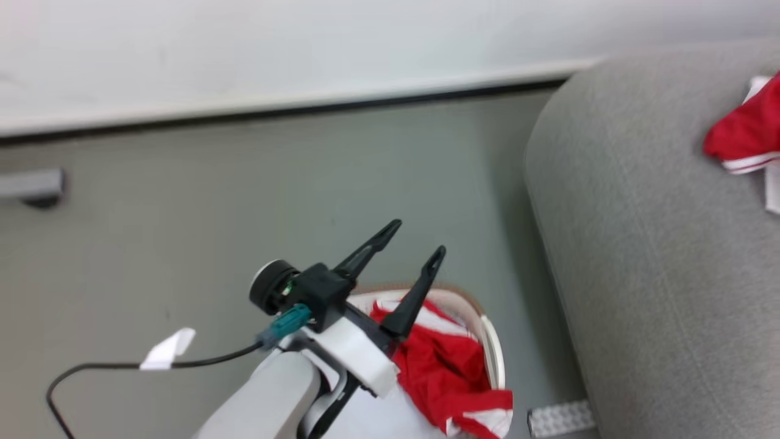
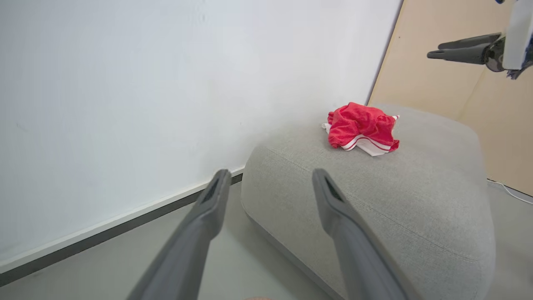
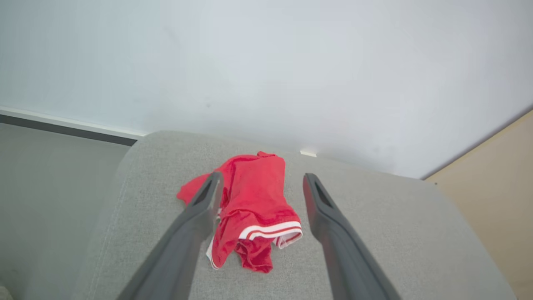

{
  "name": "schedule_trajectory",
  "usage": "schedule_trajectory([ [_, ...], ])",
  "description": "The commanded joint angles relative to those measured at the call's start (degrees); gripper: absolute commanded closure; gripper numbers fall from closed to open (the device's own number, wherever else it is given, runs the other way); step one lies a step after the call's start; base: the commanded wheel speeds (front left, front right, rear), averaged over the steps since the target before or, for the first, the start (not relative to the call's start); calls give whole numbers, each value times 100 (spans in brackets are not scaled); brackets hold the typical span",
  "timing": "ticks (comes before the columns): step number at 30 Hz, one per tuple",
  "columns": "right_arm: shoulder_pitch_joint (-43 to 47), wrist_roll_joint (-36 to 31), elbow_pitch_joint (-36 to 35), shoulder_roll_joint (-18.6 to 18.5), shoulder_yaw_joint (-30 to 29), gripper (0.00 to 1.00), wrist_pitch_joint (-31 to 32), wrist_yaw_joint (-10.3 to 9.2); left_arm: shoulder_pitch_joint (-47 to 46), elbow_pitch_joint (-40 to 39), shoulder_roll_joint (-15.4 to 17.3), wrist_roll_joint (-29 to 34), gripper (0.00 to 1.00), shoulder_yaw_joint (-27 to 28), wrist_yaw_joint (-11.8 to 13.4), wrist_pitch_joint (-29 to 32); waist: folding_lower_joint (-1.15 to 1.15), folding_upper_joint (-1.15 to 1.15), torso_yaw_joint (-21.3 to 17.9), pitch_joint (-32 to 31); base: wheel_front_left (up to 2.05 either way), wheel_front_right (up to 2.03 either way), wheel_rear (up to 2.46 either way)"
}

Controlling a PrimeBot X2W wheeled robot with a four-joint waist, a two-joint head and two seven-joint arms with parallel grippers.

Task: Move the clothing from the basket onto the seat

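Observation:
A crumpled red garment of the clothing [image 3: 254, 200] with white stripes lies on the grey seat [image 3: 374, 216]. My right gripper [image 3: 262, 177] hovers well away from it, open, with nothing in its jaws. More red clothing [image 1: 445, 366] fills the cream basket [image 1: 490, 341] on the floor beside the seat [image 1: 640, 244]. Above the basket my left gripper [image 1: 418, 238] is open and empty. The placed garment [image 1: 743, 134] shows at the head view's right edge. The left wrist view shows my left gripper [image 2: 271, 173], the garment [image 2: 360, 127] on the seat [image 2: 395, 200], and my right gripper [image 2: 436, 50] high above it.
A white wall with a dark baseboard [image 1: 274, 113] runs behind the grey floor. A white studded block [image 1: 560, 417] lies on the floor between basket and seat. A black cable with a white tag [image 1: 167, 349] trails at lower left. A beige panel [image 2: 479, 104] stands behind the seat.

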Motion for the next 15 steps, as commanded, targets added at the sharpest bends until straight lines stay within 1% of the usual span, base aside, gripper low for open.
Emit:
schedule_trajectory([
  [1, 135, -7, -87, -23, -3, 0, -47, -14, 114, -19, 39, -60, 0, 48, 28, -1, 2, 0, 5, -507, 0, 0, 0],
  [5, 455, -52, -762, 140, -175, 0, -307, -14, 343, -74, 100, -128, 0, 419, 155, -1, 2, 0, 149, -909, 0, 0, 0],
  [9, 1017, -18, -1236, 465, -443, 0, -685, -14, 633, -139, 176, -188, 0, 856, 291, -1, 2, 0, 341, -1281, 0, 0, 0],
  [13, 1647, -142, -1601, 891, -804, 0, -1077, -14, 988, -201, 281, -225, 0, 1263, 440, -1, 2, 0, 535, -1536, 0, 0, 0],
  [15, 1993, -244, -1781, 1217, -981, 0, -1315, -14, 1187, -217, 334, -248, 0, 1455, 516, -1, 2, 0, 611, -1590, 0, 0, 0],
])
